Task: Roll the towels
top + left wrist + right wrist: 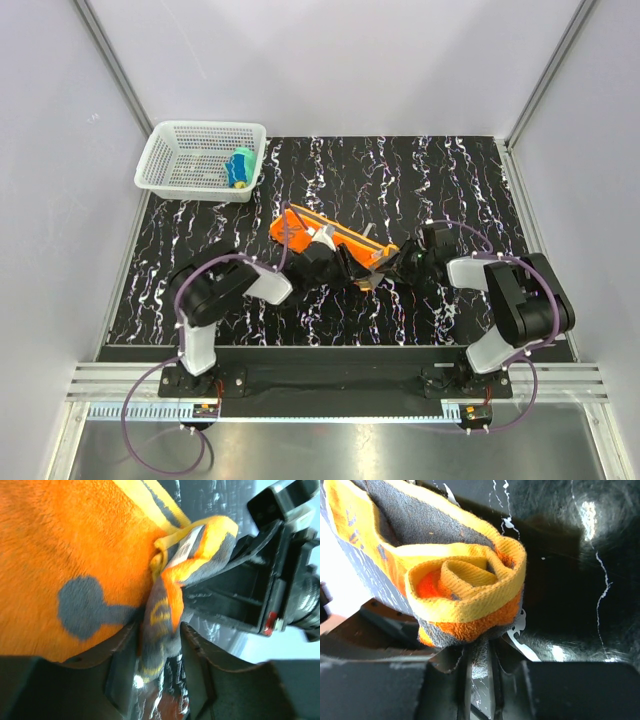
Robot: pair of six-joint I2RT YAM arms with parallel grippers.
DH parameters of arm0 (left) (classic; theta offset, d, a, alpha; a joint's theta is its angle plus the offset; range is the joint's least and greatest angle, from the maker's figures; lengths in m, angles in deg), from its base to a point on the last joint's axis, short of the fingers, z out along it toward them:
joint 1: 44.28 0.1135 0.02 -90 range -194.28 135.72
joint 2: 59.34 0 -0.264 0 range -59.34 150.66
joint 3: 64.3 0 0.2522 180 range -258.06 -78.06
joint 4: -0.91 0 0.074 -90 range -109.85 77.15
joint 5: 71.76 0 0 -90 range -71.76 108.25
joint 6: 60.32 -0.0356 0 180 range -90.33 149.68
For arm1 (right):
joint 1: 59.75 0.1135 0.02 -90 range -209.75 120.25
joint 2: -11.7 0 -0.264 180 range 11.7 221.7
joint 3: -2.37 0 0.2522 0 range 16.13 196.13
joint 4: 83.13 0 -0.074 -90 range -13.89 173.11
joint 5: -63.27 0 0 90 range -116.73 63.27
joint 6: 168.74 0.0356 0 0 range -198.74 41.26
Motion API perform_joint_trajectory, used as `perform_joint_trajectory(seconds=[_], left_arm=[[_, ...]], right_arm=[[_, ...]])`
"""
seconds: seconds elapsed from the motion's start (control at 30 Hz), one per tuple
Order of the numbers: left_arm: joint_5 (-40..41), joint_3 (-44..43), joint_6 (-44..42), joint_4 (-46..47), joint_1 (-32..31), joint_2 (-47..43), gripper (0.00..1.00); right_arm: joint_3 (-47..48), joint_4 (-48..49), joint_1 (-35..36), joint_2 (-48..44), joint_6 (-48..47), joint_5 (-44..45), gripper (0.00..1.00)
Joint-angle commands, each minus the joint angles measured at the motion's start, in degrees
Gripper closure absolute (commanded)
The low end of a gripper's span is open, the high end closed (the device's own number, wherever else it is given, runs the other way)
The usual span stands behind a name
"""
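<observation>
Pinching orange towel [465, 595]: right claw [477, 655]; left claw [159, 641] apparently slack.

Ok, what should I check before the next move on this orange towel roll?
1. Right pincer gripping the orange towel: ok, cloth is pinched between its fingers.
2. Left pincer gripping: cannot tell, its jaws stand apart with a fold between them.
3. Rolled end tight: not ok, the coil looks loose.
4. Towel fully rolled: not ok, a broad flat stretch shows.
5. Blue and yellow item in the basket: ok.
</observation>
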Motion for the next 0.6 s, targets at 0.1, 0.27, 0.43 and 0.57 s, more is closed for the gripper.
perform_joint_trajectory(seconds=[0.1,0.27,0.43,0.57], left_arm=[[20.5,-3.1,-21.8,-26.7,-6.9,-12.8,0.50],[44.2,-6.6,-40.7,-28.3,-19.3,-16.5,0.42],[46.0,-10.1,-49.4,-21.7,-25.3,-10.7,0.28],[46.3,-16.3,-52.0,-22.5,-26.7,-5.2,0.26]], right_arm=[[4.4,-10.5,0.7,-5.2,-4.8,4.4,0.86],[8.6,-23.3,0.9,-7.2,-8.3,6.3,0.87],[11.7,-31.0,1.0,-6.2,-9.8,6.5,0.87],[12.6,-34.0,0.9,-6.1,-10.4,6.6,0.88]])
